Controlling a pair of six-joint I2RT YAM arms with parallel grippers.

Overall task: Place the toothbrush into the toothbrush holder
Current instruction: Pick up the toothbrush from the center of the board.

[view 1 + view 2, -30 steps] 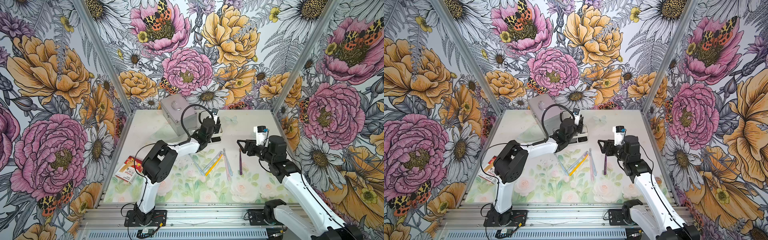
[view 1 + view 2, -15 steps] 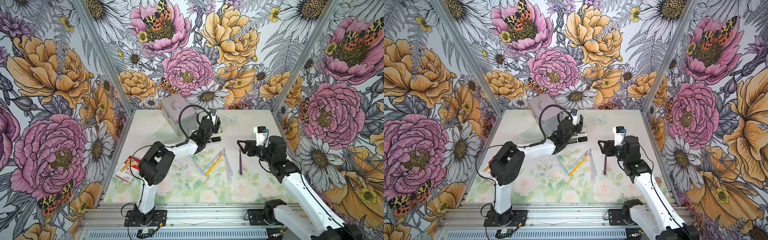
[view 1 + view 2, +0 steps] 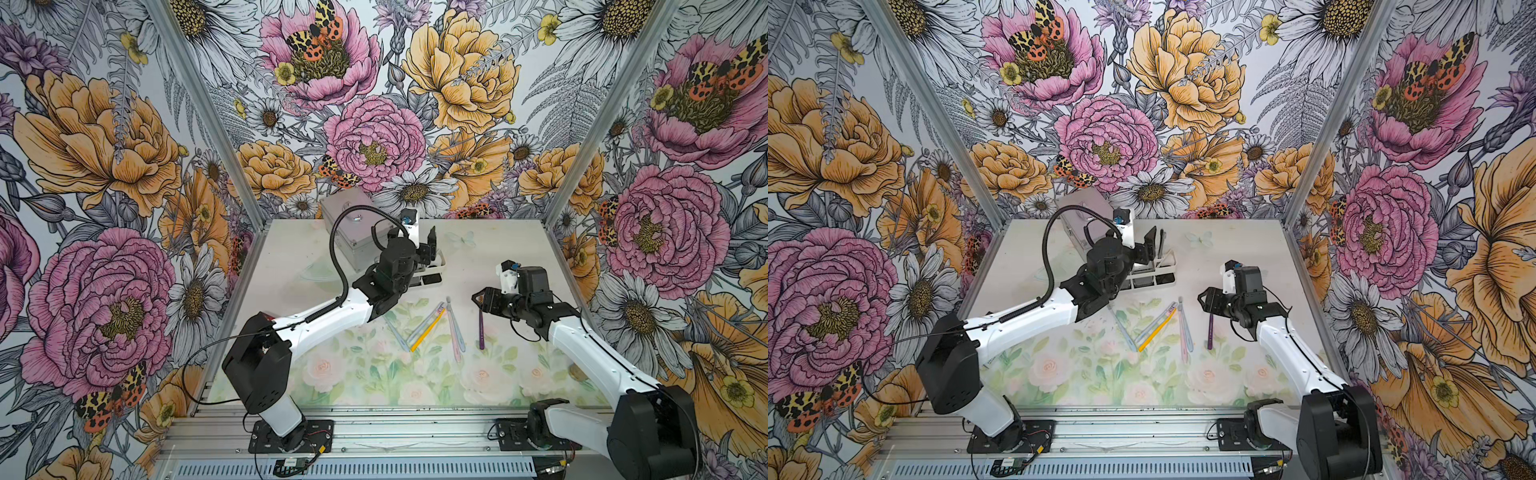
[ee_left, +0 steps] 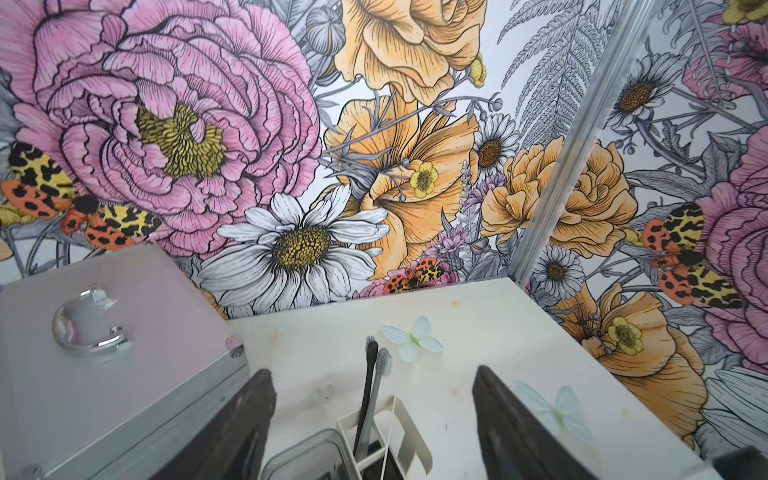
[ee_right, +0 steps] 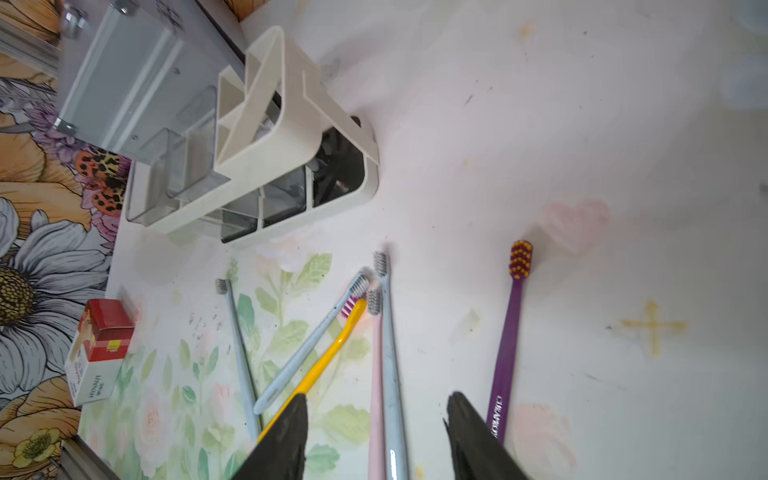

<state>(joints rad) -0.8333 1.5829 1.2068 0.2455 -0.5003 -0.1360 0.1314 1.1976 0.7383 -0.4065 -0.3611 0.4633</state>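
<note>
Left gripper [image 4: 371,374] wider apart (elbow [image 3: 257,353] farther forward)

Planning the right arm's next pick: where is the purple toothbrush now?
In both top views the purple toothbrush lies flat on the table's right side, rightmost of the loose toothbrushes, close beside the open right gripper.

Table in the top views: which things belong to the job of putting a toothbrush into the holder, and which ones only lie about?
Belong to the job:
- toothbrush holder
- two toothbrushes standing in it
- on the table: purple toothbrush, yellow toothbrush, pink toothbrush, three pale blue toothbrushes

Only lying about:
- silver metal case
- red and white box
</note>
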